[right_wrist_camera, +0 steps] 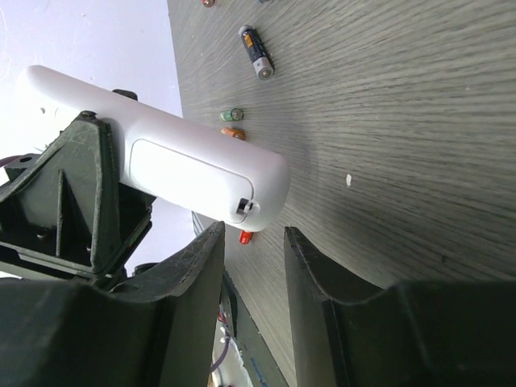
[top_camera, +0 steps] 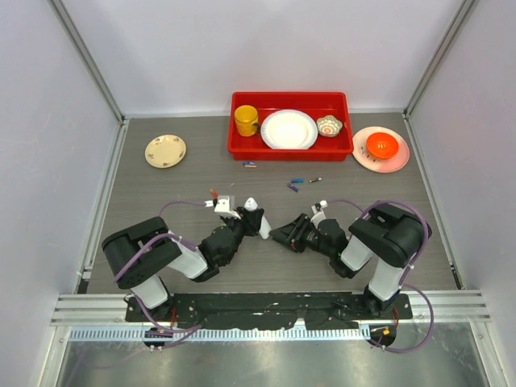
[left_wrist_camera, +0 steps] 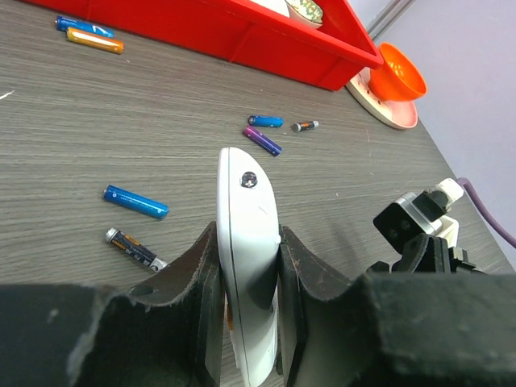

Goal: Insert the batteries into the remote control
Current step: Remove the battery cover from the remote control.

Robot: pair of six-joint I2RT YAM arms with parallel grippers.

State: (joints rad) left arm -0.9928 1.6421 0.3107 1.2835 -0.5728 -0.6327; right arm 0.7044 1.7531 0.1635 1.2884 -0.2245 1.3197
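Observation:
My left gripper (left_wrist_camera: 248, 238) is shut on the white remote control (left_wrist_camera: 246, 201) and holds it on edge above the table. It also shows in the top view (top_camera: 252, 206). In the right wrist view the remote (right_wrist_camera: 161, 153) shows its back with the cover panel (right_wrist_camera: 185, 173) in place. My right gripper (right_wrist_camera: 251, 234) is open and empty, just below the remote's end; in the top view it (top_camera: 284, 235) is right of the remote. Batteries lie loose on the table: a blue one (left_wrist_camera: 135, 201), a black one (left_wrist_camera: 134, 247), a purple one (left_wrist_camera: 263, 140), and a red one (right_wrist_camera: 246, 237).
A red tray (top_camera: 242, 149) at the back holds a yellow mug (top_camera: 246, 120), a white plate (top_camera: 288, 129) and a small bowl (top_camera: 329, 125). An orange bowl (top_camera: 381, 145) sits on a pink plate at the back right. A floral saucer (top_camera: 165, 151) lies at the back left.

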